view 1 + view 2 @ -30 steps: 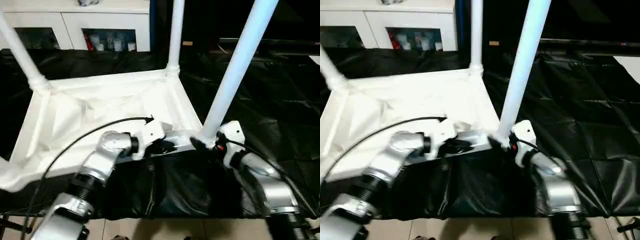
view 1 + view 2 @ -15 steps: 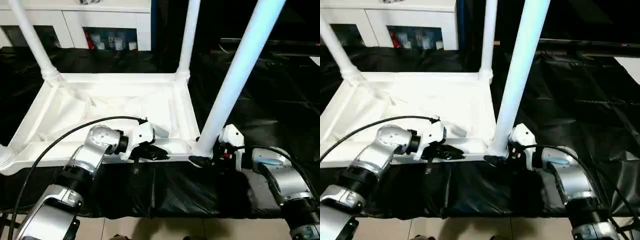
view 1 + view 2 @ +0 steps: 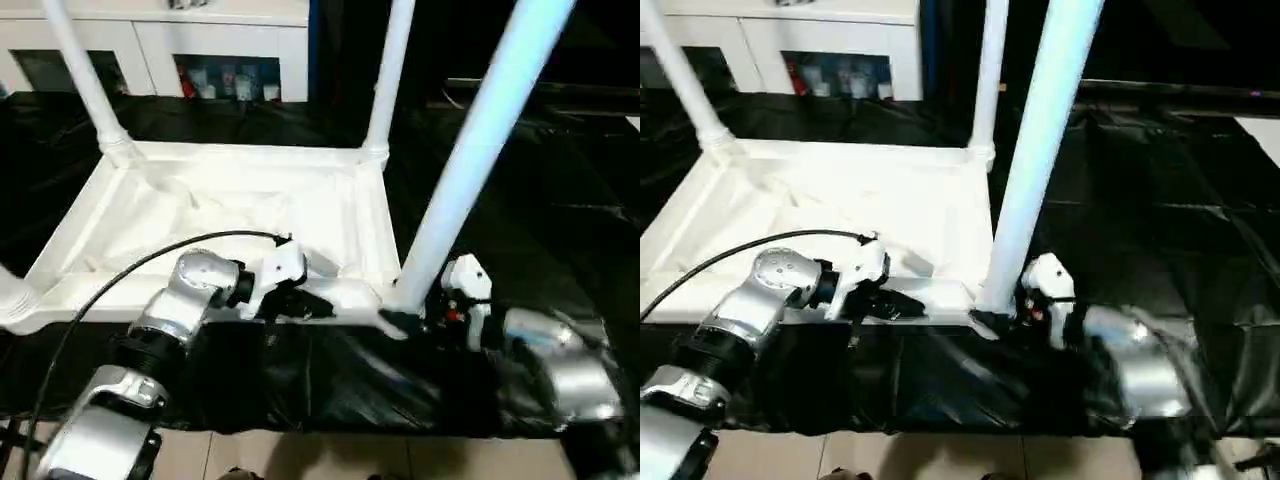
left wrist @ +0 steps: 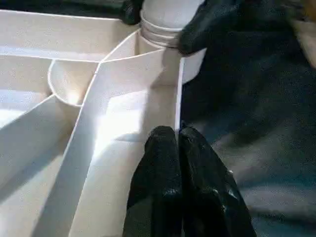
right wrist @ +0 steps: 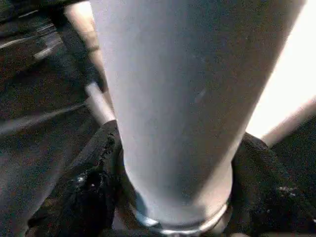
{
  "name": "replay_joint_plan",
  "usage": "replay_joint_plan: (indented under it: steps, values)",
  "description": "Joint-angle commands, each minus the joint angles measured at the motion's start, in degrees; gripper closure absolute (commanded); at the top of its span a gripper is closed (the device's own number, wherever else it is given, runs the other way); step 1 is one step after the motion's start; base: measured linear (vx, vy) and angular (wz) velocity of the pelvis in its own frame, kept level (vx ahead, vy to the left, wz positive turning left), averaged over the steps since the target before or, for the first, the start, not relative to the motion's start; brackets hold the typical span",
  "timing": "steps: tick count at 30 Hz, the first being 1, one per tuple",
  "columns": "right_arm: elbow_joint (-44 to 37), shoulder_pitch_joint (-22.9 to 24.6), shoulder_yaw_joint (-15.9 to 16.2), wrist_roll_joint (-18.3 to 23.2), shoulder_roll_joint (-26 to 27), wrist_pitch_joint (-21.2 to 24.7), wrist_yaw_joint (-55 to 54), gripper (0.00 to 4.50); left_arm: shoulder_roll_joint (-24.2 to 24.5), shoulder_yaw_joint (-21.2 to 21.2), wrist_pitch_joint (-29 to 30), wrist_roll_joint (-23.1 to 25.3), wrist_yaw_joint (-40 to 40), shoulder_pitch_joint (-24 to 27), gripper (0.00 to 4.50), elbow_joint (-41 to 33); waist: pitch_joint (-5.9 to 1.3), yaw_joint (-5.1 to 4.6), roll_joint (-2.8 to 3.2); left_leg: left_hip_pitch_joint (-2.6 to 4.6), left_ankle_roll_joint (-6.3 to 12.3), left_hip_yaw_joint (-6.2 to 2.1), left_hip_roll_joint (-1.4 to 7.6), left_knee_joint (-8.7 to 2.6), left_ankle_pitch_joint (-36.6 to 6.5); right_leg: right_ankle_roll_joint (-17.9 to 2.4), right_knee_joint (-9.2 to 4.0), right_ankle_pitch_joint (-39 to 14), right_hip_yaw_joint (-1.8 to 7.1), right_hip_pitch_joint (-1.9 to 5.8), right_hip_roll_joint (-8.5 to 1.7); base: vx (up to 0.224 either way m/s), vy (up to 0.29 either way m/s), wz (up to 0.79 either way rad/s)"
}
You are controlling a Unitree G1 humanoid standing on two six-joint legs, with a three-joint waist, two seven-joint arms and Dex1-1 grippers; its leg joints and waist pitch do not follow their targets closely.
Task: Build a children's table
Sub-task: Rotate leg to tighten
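On the black sheet [image 3: 560,190] in front of me, the tabletop [image 3: 240,210] lies upside down, ribbed underside up, long near rim facing me. Behind it stands a white cabinet [image 3: 200,40] with glass doors. Three legs stand upright in corner sockets: far-left leg [image 3: 85,80], far-right leg [image 3: 390,70], and near-right leg [image 3: 480,150], the closest to me. Near-left corner [image 3: 15,305] sits at the picture's edge; can't tell what is in that socket. My right fingers [image 5: 89,192] sit on either side of the near-right leg's base, just above the socket, one black pad on each side and the tube between them; right gripper [image 3: 405,315] wraps the leg at its lowest part. Whether the pads press the tube or only bracket it, can't tell. My left gripper [image 4: 178,138] has its fingers closed on the tabletop's near rim, the thin edge pinched between them, a little way along the rim from the near-right socket. Left-arm black cable [image 3: 120,285] arcs over the tabletop.
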Motion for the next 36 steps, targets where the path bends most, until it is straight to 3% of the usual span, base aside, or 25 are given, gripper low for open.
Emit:
replay_joint_plan:
  steps: [1,2,7,10,12,14,19,20,21,23,25,26,28,31,33,36]
  values:
    - [1.7,0.4,4.5,-1.5,5.0,2.3,-6.3,1.82,-5.5,-2.9,3.0,0.9,6.0,1.2,4.50,-0.7,-1.67,-0.50,-0.26,0.54,-0.31,-1.18,2.10,-4.72,-18.8,-12.1,-4.47,-21.3,1.20,1.28,-2.70,0.000,0.000,0.00]
    - [3.0,0.1,4.0,-2.2,7.8,2.7,-10.6,1.83,-7.1,-3.5,4.1,1.3,7.8,2.0,4.50,-1.6,-1.66,-0.81,-0.11,0.81,-1.37,-1.53,2.18,-4.88,-21.3,-10.0,-4.81,-25.6,1.22,1.03,-2.69,0.000,0.000,0.00]
    - [5.2,-0.6,2.6,-3.8,14.3,3.9,-22.1,1.83,-12.9,-4.8,7.2,2.7,14.5,3.7,4.50,-3.0,-0.96,-1.77,-0.06,2.00,-2.06,-2.15,1.71,-5.08,-30.8,-4.6,-6.78,-36.9,1.15,-0.62,-2.55,0.000,0.000,0.00]
    - [4.1,-0.1,2.1,-5.5,15.5,3.8,-25.5,1.83,-14.6,-5.5,8.3,4.0,17.2,4.2,4.50,-4.1,-1.23,-1.80,0.05,2.11,-1.68,-2.42,1.71,-5.35,-30.9,-3.5,-6.95,-35.8,1.27,-0.54,-2.40,0.000,0.000,0.00]
    - [3.3,0.0,1.3,-5.6,15.9,2.9,-27.0,1.83,-14.6,-5.9,8.4,4.5,17.0,4.4,4.50,-4.9,-1.39,-1.86,0.08,1.58,-1.18,-2.37,1.72,-5.69,-29.3,-4.2,-6.72,-31.4,1.36,-0.10,-2.30,0.000,0.000,0.00]
    - [1.8,0.3,0.2,-4.3,15.8,2.8,-26.8,1.27,-14.1,-5.9,7.7,4.7,16.4,4.5,4.50,-5.1,-1.48,-1.84,0.16,1.47,-0.93,-2.31,1.72,-5.73,-28.7,-4.7,-6.59,-29.5,1.53,-0.07,-2.33,0.000,0.000,0.00]
    - [-2.2,0.7,0.4,-3.0,12.7,2.9,-22.7,0.78,-10.7,-5.0,5.6,4.1,12.8,4.8,4.50,-6.3,-1.82,-1.70,0.18,0.79,0.02,-2.03,1.78,-5.68,-25.1,-6.6,-5.88,-22.0,1.63,0.65,-2.26,0.000,0.000,0.00]
    - [-2.6,0.6,0.7,-2.9,11.9,2.7,-21.8,0.70,-9.9,-4.9,5.1,4.2,12.2,4.9,4.50,-6.5,-2.30,-1.55,0.12,0.32,0.99,-1.86,1.87,-5.39,-20.5,-7.8,-5.19,-16.4,1.68,1.25,-2.40,0.000,0.000,0.00]
    - [-3.2,0.4,1.1,-2.3,10.7,2.7,-19.8,0.70,-8.8,-4.7,4.5,4.0,11.0,5.0,4.50,-6.6,-2.32,-1.52,0.01,0.23,1.96,-1.59,1.81,-5.13,-18.7,-8.7,-5.07,-14.2,1.64,1.24,-2.34,0.000,0.000,0.00]
    - [-4.0,0.2,1.4,-1.4,8.8,2.9,-16.3,0.70,-7.1,-4.5,3.6,3.7,8.9,5.1,4.50,-6.8,-2.37,-1.49,0.02,-0.09,2.87,-1.46,1.72,-4.91,-17.3,-9.4,-4.94,-14.1,1.53,1.44,-2.48,0.000,0.000,0.00]
    - [-4.6,0.1,1.6,-1.0,7.5,3.0,-13.9,0.70,-6.0,-4.5,2.8,3.7,7.5,5.2,4.50,-7.0,-2.35,-1.47,0.05,-0.18,3.29,-1.37,1.81,-4.79,-16.7,-9.7,-4.98,-15.2,1.53,1.48,-2.66,0.013,-0.028,0.00]
    - [-5.5,-0.2,2.2,-0.2,4.4,3.3,-9.0,0.70,-4.0,-4.4,1.3,3.5,4.9,5.1,4.50,-6.6,-2.52,-1.45,-0.43,-0.06,3.52,-1.21,1.88,-4.60,-15.9,-9.9,-4.98,-14.8,1.47,1.47,-2.56,0.000,0.000,0.00]
    - [-5.9,-0.3,2.5,0.2,2.9,3.4,-6.7,0.70,-3.0,-4.4,0.5,3.4,3.7,5.0,4.50,-6.3,-2.68,-1.22,0.05,-0.16,4.04,-1.22,2.02,-4.42,-12.7,-10.8,-4.34,-10.9,1.38,1.78,-2.48,0.000,0.000,0.00]
    - [-5.2,-1.2,3.8,1.8,-4.0,3.4,4.7,0.70,0.2,-4.3,-0.3,1.6,-1.7,4.6,4.50,-6.1,-2.90,-1.24,0.07,-0.07,5.23,-0.92,2.00,-3.83,-8.8,-13.5,-3.34,-2.9,1.25,2.11,-2.23,0.000,0.000,0.00]
    - [-4.4,-1.5,4.3,2.0,-5.9,2.8,7.8,0.70,0.7,-4.3,-0.3,1.1,-3.0,4.4,4.50,-5.9,-3.03,-1.17,-0.06,0.11,6.87,-0.66,1.91,-3.37,-6.4,-15.6,-2.72,2.6,1.20,2.33,-2.09,0.000,0.000,0.00]
    - [-2.9,-1.8,5.5,2.2,-9.1,2.3,13.7,0.70,1.5,-4.5,-0.8,0.2,-5.7,3.9,4.50,-5.4,-3.02,-0.98,-0.14,0.30,7.81,-0.53,1.97,-3.19,-6.1,-16.8,-2.63,3.2,1.16,2.46,-2.19,0.000,0.000,0.00]
